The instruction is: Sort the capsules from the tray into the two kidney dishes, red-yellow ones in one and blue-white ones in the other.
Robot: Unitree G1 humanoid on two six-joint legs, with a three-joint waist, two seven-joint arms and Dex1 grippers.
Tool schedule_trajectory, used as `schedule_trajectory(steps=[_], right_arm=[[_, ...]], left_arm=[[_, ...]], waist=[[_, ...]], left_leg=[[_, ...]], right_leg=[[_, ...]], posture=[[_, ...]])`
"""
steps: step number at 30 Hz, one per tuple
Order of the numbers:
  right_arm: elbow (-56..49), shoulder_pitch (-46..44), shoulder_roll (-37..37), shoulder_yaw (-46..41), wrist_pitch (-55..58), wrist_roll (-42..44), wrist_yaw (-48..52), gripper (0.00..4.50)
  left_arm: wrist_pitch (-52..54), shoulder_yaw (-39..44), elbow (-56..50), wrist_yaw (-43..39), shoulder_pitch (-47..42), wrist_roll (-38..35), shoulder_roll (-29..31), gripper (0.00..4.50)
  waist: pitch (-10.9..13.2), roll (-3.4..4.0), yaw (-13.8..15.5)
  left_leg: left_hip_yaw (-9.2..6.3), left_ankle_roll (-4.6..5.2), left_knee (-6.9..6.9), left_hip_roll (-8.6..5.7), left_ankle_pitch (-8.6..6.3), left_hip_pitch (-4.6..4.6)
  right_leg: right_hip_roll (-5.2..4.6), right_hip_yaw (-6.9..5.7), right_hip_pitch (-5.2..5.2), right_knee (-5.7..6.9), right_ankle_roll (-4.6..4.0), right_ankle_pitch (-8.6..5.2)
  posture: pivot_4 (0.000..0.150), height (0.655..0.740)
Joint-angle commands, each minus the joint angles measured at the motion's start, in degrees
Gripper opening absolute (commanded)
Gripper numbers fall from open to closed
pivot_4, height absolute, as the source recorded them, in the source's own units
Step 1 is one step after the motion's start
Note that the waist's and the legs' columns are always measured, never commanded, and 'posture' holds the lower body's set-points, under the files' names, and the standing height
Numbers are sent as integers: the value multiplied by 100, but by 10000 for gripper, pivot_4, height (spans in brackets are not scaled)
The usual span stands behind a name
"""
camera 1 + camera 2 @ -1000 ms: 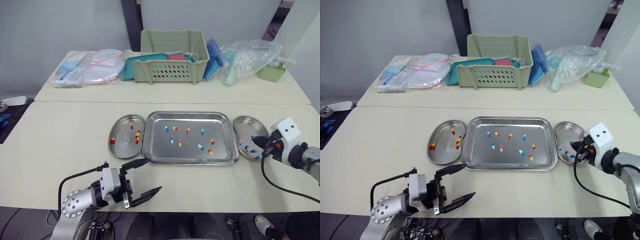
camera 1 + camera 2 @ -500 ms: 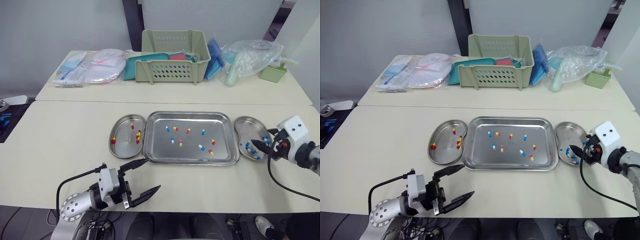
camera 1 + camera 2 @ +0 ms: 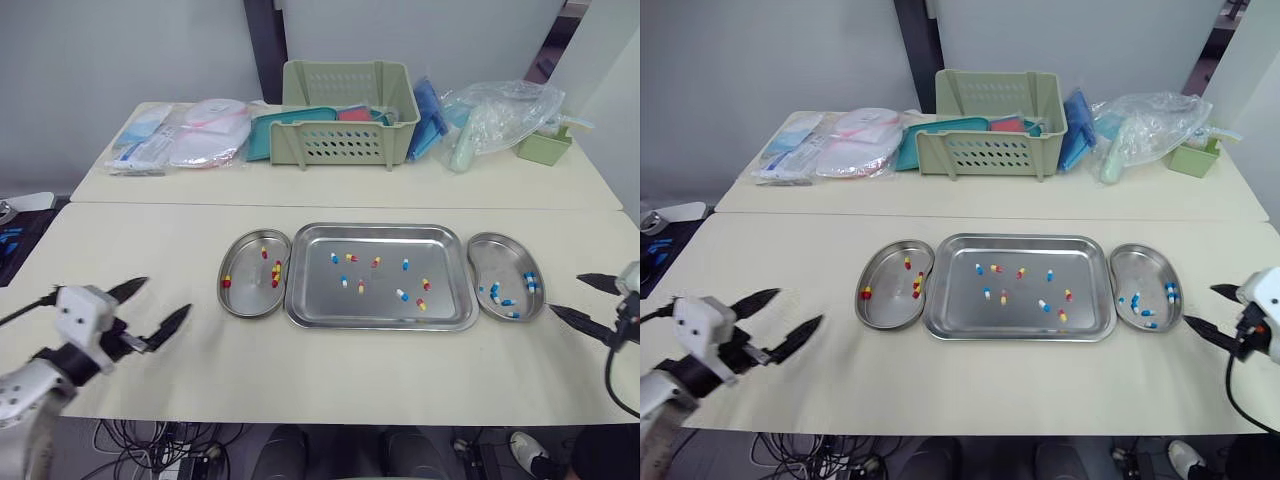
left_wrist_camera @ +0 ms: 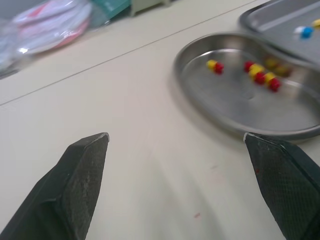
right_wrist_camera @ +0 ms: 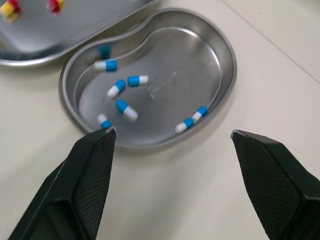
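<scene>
The steel tray [image 3: 380,317] holds several loose capsules, red-yellow [image 3: 421,303] and blue-white [image 3: 402,294]. The left kidney dish [image 3: 243,299] holds several red-yellow capsules [image 4: 259,75]. In the right kidney dish [image 3: 505,253] lie several blue-white capsules [image 5: 126,109]. My left gripper [image 3: 166,297] hovers open over bare table, well left of the left dish, with nothing between its fingers [image 4: 82,170]. My right gripper [image 3: 567,294] is open and empty just right of the right dish, its fingers [image 5: 92,170] pointing at the dish.
Along the back of the table stand a green basket [image 3: 348,112], packaged supplies [image 3: 185,135], a clear plastic bag [image 3: 500,115] and a small green box [image 3: 545,143]. Bare table lies in front of the tray and to both sides.
My left arm swung from the table's front centre out to the far left. My right gripper opened over the right dish and drew back to the right of it.
</scene>
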Motion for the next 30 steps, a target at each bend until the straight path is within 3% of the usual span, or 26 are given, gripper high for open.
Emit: schedule_trajectory(steps=[1,4,11,23,30], right_arm=[[572,239,-387,-472,-531,16,657,38832],[1126,634,-662,-560,-852,-127,1108,44613],[1190,643,-638,-502,-850,-37,1143,44882],[1203,642,-559,-469,-839,-60,1047,44882],[920,1008,-442,-574,-590,-11,1073,44882]], left_arm=[[-110,516,783,-585,114,-40,367,45000],[-420,554,1494,-1002,223,208,656,45000],[-742,587,2005,-1233,228,347,692,45000],[-528,645,1088,-1270,550,215,590,45000],[-68,-81,-917,-1367,941,-243,-22,45000]], waist=[[2,-2,-5],[3,-4,-12],[4,-5,-30],[4,-6,-30],[4,-6,0]], left_leg=[[1,0,-1,0,0,0],[4,0,-4,1,0,2],[6,0,-5,4,0,8],[6,-1,-5,4,0,7],[8,-1,-3,3,-1,7]], right_leg=[[0,0,-1,0,-1,-1],[0,1,-1,-1,-2,-1],[1,4,3,2,-2,-1],[0,4,5,1,-2,-1],[-2,6,10,-2,-1,-1]], posture=[[1500,7390],[1500,7390],[1500,7390],[1500,7390],[1500,7390]])
